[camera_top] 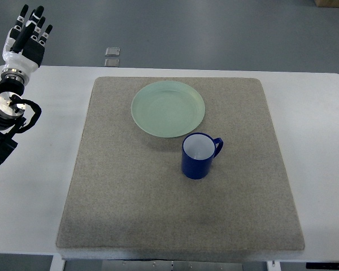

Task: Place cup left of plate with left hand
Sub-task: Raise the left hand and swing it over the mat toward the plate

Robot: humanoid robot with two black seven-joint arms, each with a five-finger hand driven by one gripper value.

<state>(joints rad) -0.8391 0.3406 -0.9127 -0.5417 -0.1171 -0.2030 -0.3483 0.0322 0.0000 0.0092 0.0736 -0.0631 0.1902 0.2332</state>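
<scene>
Blue cup sits upright on the grey felt mat, nearest to me of the task things, just off the near-right rim of the pale green plate, close to it, maybe touching, hard to tell. Its handle points right and a bit away from me. Cup looks empty, white inside.

Step in hand, as I judge it: reach for the cup, nothing grasped yet. To do it well I'd bring the left hand across the mat low and in front of the plate, not over it, so the arm doesn't clip the rim. I'd take the cup by its body from the left or near side, since the handle faces away from that approach. Lift only enough to clear, then carry around the near edge of the plate and set down on the open mat to the plate's left, upright, apart from the rim.

Left hand is far off at the top-left corner, over the tabletop edge, well apart from the cup. Fingers are straight, released, holding nothing, pointing away from me. Wrist and forearm run down the left edge.

Right arm not visible.
</scene>
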